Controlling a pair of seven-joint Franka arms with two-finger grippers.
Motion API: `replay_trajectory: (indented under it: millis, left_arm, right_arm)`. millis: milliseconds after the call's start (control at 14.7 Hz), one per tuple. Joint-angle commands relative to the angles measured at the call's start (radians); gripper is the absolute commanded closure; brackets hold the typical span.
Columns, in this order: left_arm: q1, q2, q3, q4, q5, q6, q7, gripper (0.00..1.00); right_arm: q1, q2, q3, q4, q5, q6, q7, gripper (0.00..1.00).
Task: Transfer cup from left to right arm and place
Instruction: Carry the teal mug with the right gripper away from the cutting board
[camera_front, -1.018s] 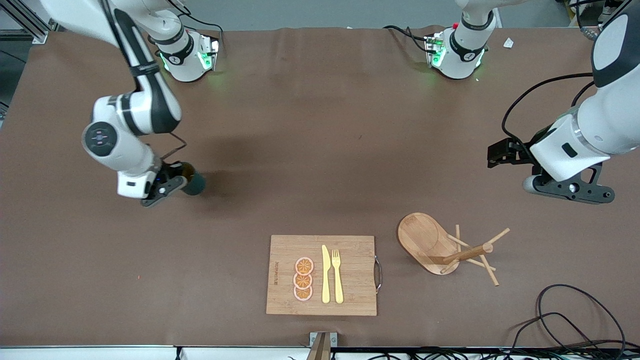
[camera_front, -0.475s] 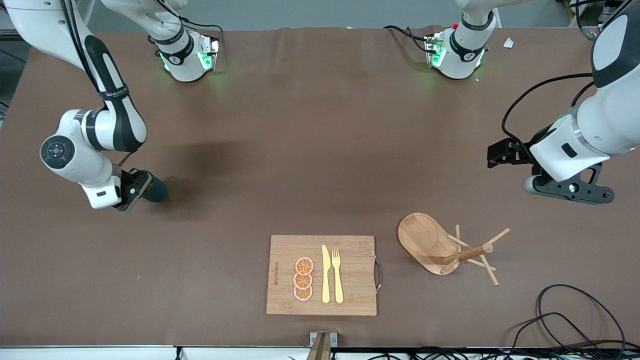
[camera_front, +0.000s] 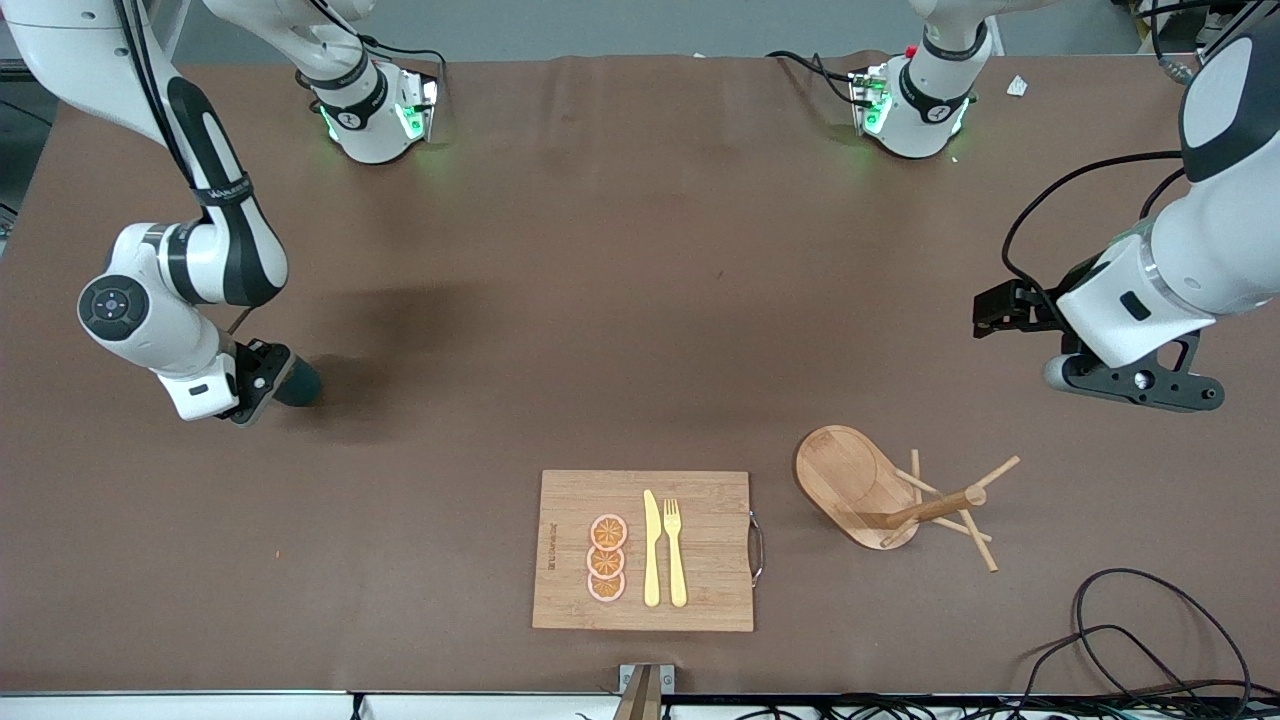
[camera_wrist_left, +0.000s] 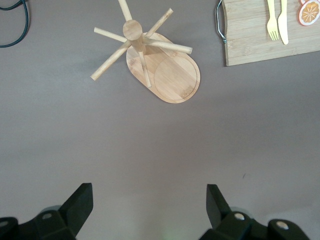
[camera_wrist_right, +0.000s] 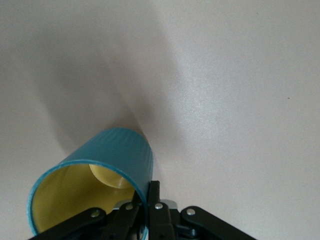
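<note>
The dark teal cup (camera_front: 298, 380) is held by my right gripper (camera_front: 262, 374) low over the table at the right arm's end. In the right wrist view the cup (camera_wrist_right: 100, 170) shows its teal ribbed side and yellow inside. The gripper (camera_wrist_right: 147, 200) is shut on the cup's rim, one finger inside and one outside. The handle is hidden. My left gripper (camera_front: 1000, 308) hangs open and empty over bare table at the left arm's end; its open jaws frame bare table in the left wrist view (camera_wrist_left: 150, 200).
A wooden peg rack (camera_front: 900, 495) on an oval base stands toward the left arm's end, also in the left wrist view (camera_wrist_left: 150, 60). A bamboo cutting board (camera_front: 700, 500) with orange slices, a yellow knife and fork lies near the front edge. Cables (camera_front: 1150, 630) lie at the front corner.
My right arm has carried the cup toward the right arm's end of the table, then nearly stopped. My left arm has barely moved.
</note>
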Motion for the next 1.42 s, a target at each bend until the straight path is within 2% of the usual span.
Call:
replay_trajectory:
  millis: [0, 543, 678, 882, 950, 1018, 1086, 1153, 1357]
  left_arm:
    - [-0.189, -0.21, 0.393, -0.107, -0.098, 0.04, 0.033, 0.0]
    - [-0.189, -0.21, 0.395, -0.107, -0.098, 0.04, 0.033, 0.0]
    - [-0.191, -0.212, 0.395, -0.107, -0.098, 0.04, 0.033, 0.0]
    - [-0.198, -0.213, 0.402, -0.107, -0.098, 0.04, 0.033, 0.0]
    - [-0.207, -0.213, 0.421, -0.108, -0.099, 0.04, 0.035, 0.0]
    - [-0.229, -0.215, 0.436, -0.108, -0.099, 0.04, 0.035, 0.0]
    - [-0.244, -0.215, 0.464, -0.108, -0.104, 0.04, 0.036, 0.0]
    - [-0.262, -0.215, 0.484, -0.11, -0.105, 0.04, 0.038, 0.0]
    - [-0.257, -0.216, 0.488, -0.11, -0.11, 0.04, 0.041, 0.0]
  right_arm:
    - [-0.025, 0.003, 0.021, -0.004, -0.02, 0.018, -0.009, 1.0]
    - [-0.033, 0.003, 0.023, -0.021, -0.017, 0.052, -0.015, 0.99]
    - [-0.031, 0.003, 0.023, -0.021, -0.017, 0.052, -0.015, 0.95]
    - [-0.03, 0.003, 0.024, -0.026, -0.017, 0.055, -0.015, 0.94]
    - [-0.03, 0.003, 0.023, -0.026, -0.017, 0.055, -0.015, 0.83]
    - [-0.03, 0.003, 0.023, -0.026, -0.017, 0.055, -0.015, 0.49]
    - [-0.03, 0.002, 0.023, -0.026, -0.017, 0.052, -0.012, 0.03]
    - [-0.03, 0.002, 0.024, -0.026, -0.016, 0.049, -0.011, 0.0]
    - [-0.024, -0.012, 0.024, -0.019, -0.011, 0.003, 0.011, 0.0]
